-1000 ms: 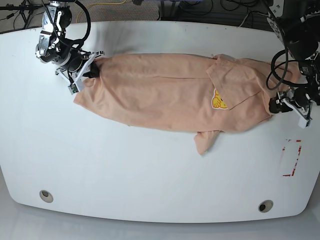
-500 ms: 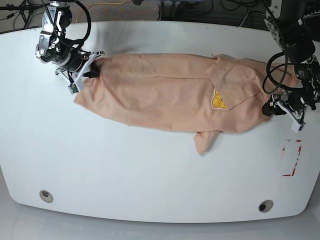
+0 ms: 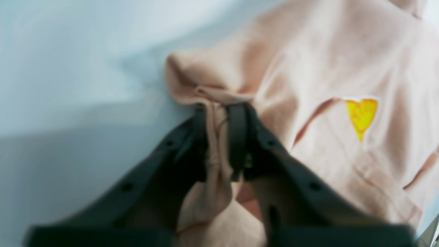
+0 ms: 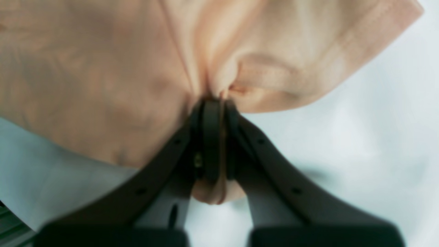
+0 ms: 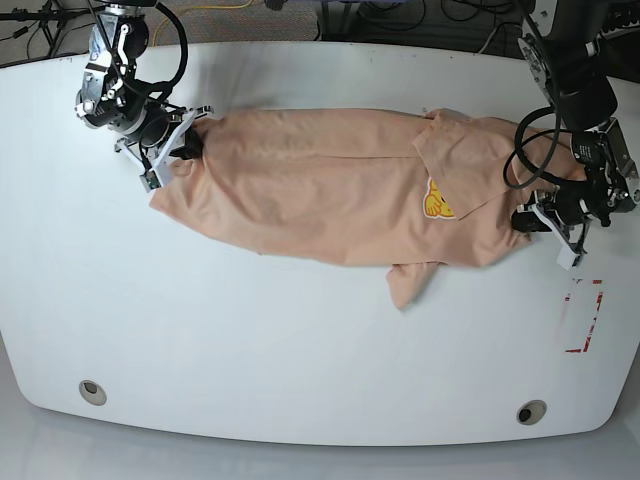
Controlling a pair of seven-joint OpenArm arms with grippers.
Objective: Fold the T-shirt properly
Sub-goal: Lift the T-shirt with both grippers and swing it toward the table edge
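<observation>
Both tools' tips hidden in T-shirt (image 5: 330,190).

T-shirt (image 5: 330,190): peach, folded lengthwise into a long band lying flat across the surface (image 5: 300,340). Yellow emblem (image 5: 437,200) faces up. One sleeve (image 5: 410,281) projects from the near edge. Both ends bunched.

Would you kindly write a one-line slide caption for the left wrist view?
Left gripper shut on a bunched edge of the peach T-shirt, its yellow emblem nearby.
</observation>
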